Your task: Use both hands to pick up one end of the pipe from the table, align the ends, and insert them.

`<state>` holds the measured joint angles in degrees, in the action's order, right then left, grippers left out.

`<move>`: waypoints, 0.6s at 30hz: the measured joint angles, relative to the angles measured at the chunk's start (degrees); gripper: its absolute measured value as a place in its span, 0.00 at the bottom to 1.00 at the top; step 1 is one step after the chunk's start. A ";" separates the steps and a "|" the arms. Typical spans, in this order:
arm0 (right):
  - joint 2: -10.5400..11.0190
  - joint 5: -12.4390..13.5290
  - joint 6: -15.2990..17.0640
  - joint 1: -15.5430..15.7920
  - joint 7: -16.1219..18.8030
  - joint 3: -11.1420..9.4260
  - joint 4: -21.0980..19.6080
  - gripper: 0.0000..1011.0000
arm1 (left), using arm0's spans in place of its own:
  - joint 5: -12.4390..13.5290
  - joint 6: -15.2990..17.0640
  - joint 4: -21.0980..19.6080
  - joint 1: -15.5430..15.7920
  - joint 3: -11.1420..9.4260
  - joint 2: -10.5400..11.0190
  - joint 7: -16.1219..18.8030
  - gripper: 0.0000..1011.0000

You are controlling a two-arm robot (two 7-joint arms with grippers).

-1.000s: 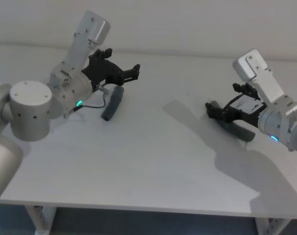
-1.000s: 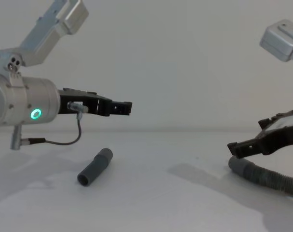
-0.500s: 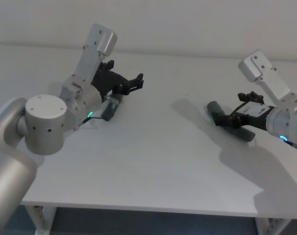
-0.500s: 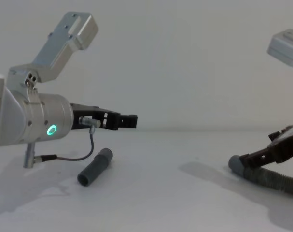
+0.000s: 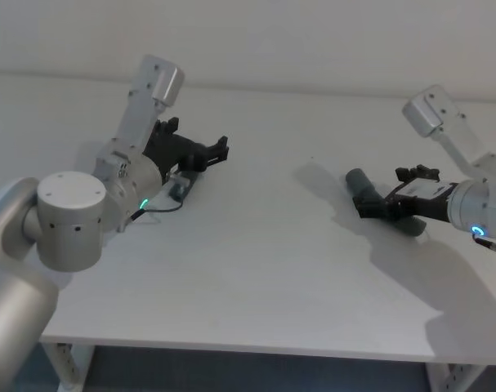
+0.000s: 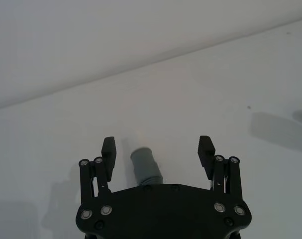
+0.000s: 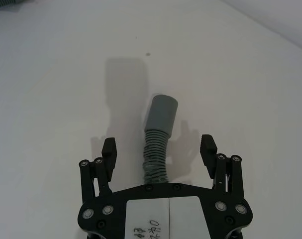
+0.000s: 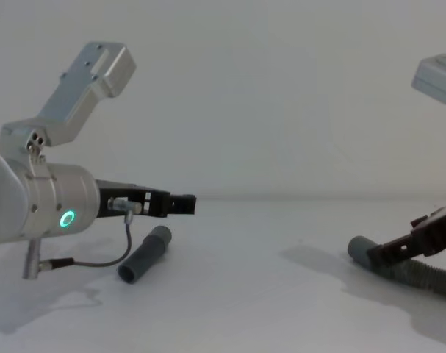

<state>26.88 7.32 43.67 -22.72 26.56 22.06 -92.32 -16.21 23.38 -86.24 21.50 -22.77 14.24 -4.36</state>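
Left gripper point(image 6: 157, 147) hovers wide open over the tube point(image 6: 146, 167); well right of the tube, right gripper point(image 7: 158, 147) gapes astride the hose point(image 7: 154, 162), leaving its cuff point(image 7: 161, 113) free.

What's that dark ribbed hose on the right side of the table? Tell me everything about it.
The hose is dark grey, plastic-looking: a ribbed, flexible body ending in a smooth round cuff. It lies flat on the white table. The right tool straddles its ribbed part, open, fingers either side and apart from it.
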 joint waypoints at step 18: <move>-0.56 0.70 1.94 -1.28 1.15 0.50 1.45 0.99 | -2.20 5.39 0.14 -0.51 1.91 0.04 -1.84 0.99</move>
<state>26.33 8.02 45.61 -24.00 27.72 22.56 -90.88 -18.41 28.77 -86.09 20.99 -20.86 14.29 -6.20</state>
